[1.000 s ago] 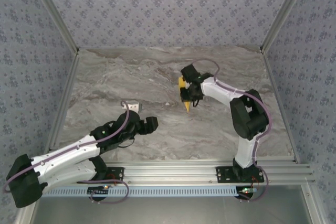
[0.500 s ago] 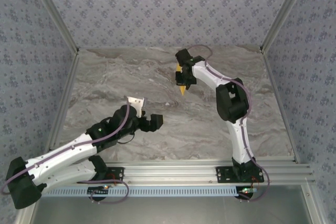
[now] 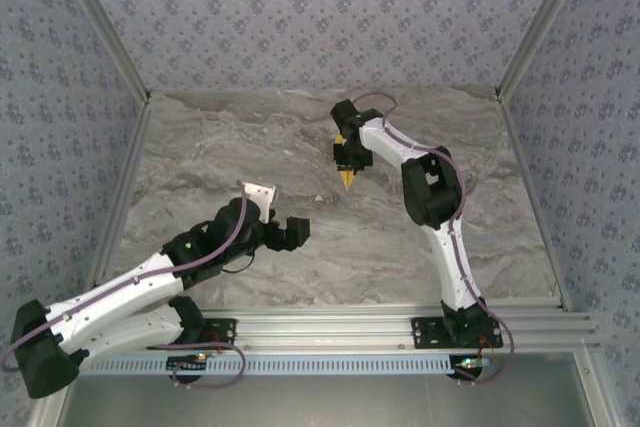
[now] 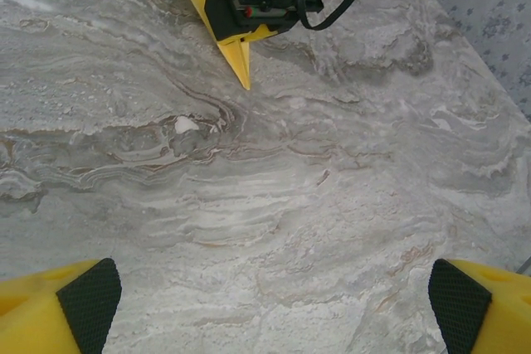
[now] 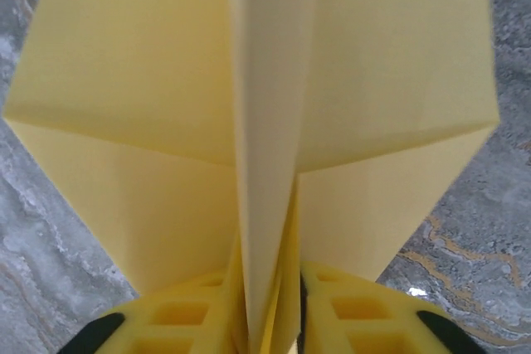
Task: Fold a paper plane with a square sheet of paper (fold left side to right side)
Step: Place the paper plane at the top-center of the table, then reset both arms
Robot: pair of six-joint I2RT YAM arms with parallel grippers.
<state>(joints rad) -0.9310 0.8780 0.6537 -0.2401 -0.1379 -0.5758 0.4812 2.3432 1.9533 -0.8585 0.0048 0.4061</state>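
Observation:
The yellow paper plane (image 3: 346, 175) is down at my right gripper (image 3: 347, 154) on the far middle of the marble table, its pointed nose toward the near side. In the right wrist view the plane (image 5: 249, 105) spreads two wings above a centre keel, and the yellow fingers (image 5: 365, 312) are opening around that keel. The left wrist view shows the plane (image 4: 236, 47) ahead, under the right gripper's black body. My left gripper (image 3: 290, 232) is raised over the table's near left, open, with its black pads (image 4: 87, 292) far apart and nothing between them.
A grey marbled tabletop (image 3: 250, 147) runs between patterned walls. Aluminium rails (image 3: 400, 322) edge the near side, and metal posts stand at the far corners. A small white bracket (image 3: 258, 192) sits on the left arm's wrist.
The right arm has stretched farther out and carried the plane toward the back of the table. The left gripper moved slightly right and forward.

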